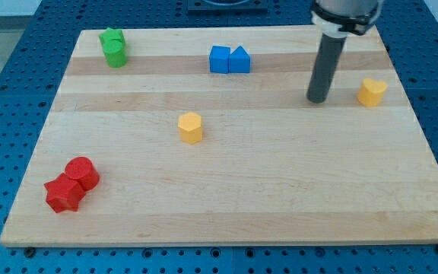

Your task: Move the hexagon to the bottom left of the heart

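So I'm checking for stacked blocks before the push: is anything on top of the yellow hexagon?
Nothing. The yellow hexagon shows a bare top face and stands alone on the wooden board. My tip is far off toward the view's right, near the yellow heart. What's under the hexagon is covered.

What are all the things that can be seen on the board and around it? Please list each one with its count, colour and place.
wooden board: 1, light wood, fills most of the view.
blue pegboard table: 1, blue with holes, under and around the board.
green blocks: 2, green, touching, the view's top left; shapes unclear.
blue blocks: 2, blue, side by side and touching, top centre; the left one looks like a cube.
yellow hexagon block: 1, yellow, near the centre.
yellow heart block: 1, yellow, the view's right.
red blocks: 2, red, touching, bottom left; one round, one star-like.
my tip: 1, dark rod end, left of the heart, touching no block.
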Robot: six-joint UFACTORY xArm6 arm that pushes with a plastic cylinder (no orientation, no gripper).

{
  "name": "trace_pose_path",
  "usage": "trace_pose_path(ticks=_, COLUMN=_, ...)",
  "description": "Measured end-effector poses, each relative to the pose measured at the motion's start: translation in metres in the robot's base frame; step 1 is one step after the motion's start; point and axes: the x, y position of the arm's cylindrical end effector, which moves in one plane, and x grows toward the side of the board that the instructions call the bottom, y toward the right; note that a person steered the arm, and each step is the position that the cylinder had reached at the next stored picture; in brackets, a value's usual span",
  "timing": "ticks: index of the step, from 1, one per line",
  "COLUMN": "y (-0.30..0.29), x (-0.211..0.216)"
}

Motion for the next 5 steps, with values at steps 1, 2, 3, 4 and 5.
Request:
trace_pose_path(ticks=1, y=-0.021, x=0.0)
trace_pose_path(ticks=2, y=-0.049, x=0.0)
trace_pose_path(ticks=3, y=-0.097, x=0.0)
trace_pose_path(ticks=4, y=-0.151, x=0.001)
trace_pose_path(ticks=5, y=-0.202, x=0.009)
